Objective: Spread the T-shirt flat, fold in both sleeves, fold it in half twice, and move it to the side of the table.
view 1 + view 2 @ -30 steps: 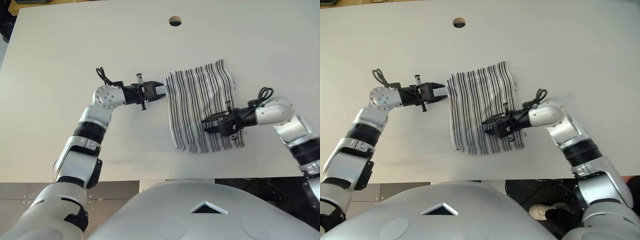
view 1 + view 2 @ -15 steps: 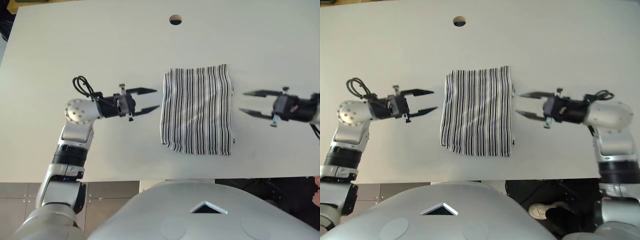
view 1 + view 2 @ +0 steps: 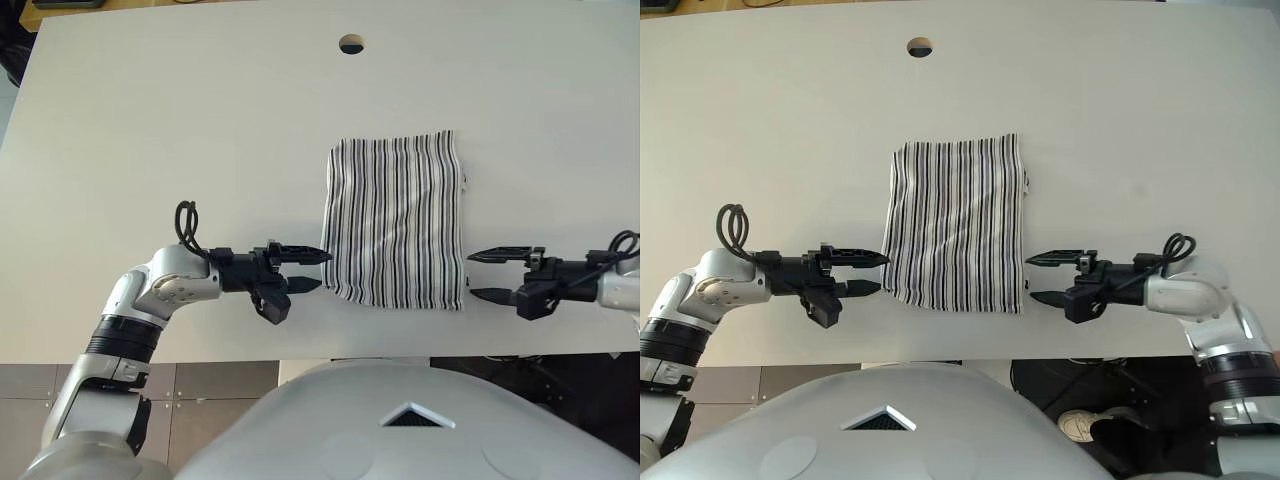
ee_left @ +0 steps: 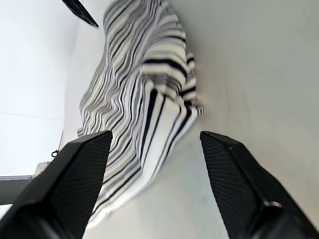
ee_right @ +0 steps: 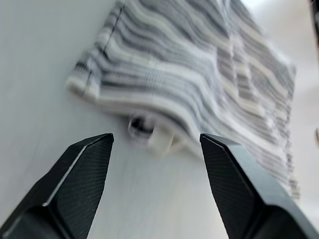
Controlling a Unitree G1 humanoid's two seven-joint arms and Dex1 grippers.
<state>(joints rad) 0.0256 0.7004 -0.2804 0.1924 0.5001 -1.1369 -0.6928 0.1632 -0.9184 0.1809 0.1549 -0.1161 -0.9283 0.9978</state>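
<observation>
Tabletop (image 3: 150,120) is plain white, with a round cable hole (image 3: 350,43) close to its far edge; grey floor tiles (image 3: 40,395) show beyond the near edge. The striped T-shirt (image 3: 395,222) lies flat as a folded rectangle (stripes running near to far) toward the near edge. The left gripper (image 3: 320,269) sits just beside its near left corner and the right gripper (image 3: 471,275) just beside the near right corner, each with fingers spread apart and gripping nothing.
</observation>
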